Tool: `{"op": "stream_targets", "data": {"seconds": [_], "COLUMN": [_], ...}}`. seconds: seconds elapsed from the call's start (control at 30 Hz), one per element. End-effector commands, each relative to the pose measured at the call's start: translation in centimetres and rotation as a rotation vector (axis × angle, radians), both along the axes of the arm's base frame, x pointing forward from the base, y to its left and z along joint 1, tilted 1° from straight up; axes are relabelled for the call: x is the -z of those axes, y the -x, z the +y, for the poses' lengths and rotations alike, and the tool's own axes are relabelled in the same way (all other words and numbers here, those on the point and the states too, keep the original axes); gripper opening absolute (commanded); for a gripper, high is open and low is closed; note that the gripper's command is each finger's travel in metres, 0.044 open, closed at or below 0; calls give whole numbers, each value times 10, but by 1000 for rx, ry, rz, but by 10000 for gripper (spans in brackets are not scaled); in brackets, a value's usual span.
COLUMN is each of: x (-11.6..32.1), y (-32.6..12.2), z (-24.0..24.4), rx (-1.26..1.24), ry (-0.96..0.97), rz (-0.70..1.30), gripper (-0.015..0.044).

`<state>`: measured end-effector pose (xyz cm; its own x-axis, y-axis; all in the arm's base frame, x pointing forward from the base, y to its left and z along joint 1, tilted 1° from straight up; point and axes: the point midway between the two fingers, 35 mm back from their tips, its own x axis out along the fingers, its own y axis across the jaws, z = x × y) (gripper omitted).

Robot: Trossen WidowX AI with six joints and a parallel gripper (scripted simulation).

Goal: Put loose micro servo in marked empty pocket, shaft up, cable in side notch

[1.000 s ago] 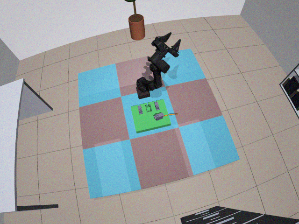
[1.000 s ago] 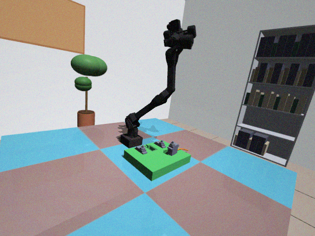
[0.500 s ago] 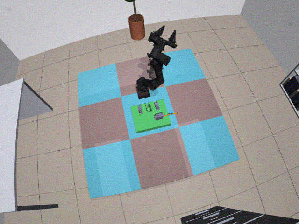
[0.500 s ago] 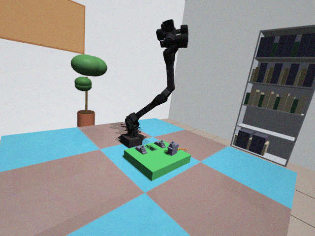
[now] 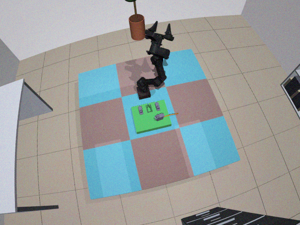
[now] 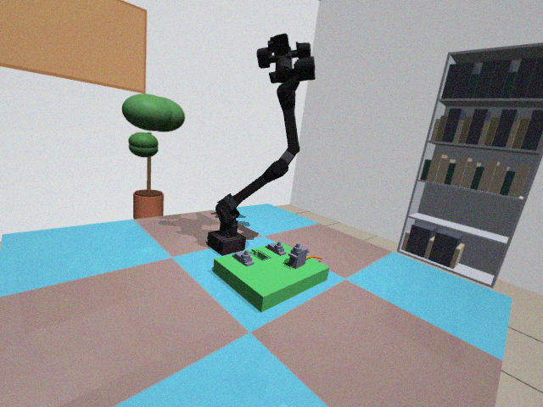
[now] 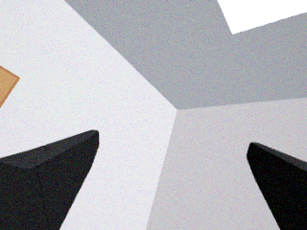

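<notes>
My pincer (image 5: 161,28) wide, empty, aimed ceilingward | servo (image 5: 159,117) far below on deck (image 5: 150,125); cable (image 5: 172,114) trailing off the edge | I must swing down

Micro servo (image 5: 159,117): small grey block, standing on the green deck (image 5: 147,123), right of frame centre, outside the pocket.
Cable (image 5: 172,114): orange, runs right past the deck edge.
Pocket (image 5: 148,108): outlined, empty, between two mounted servos.

Grey servo (image 5: 159,117) with orange cable (image 5: 172,114) on green deck (image 5: 147,124).
</notes>
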<state>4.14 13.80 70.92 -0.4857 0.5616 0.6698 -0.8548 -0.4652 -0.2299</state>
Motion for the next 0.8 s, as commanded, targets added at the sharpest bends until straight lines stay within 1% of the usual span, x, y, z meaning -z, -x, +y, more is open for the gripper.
{"op": "stream_targets", "data": {"seconds": [0.0,0.3,0.43,0.57,0.77], "x": [-1,-4,-1,1,7], "y": [31,69,96,111,139], "z": [-15,-40,-61,-76,-111], "rx": [-98,-262,-375,-452,-648], "ry": [-34,-80,-97,-114,-110], "rz": [-24,-32,-54,-68,-91], "gripper": [440,440,440,440,440]}}
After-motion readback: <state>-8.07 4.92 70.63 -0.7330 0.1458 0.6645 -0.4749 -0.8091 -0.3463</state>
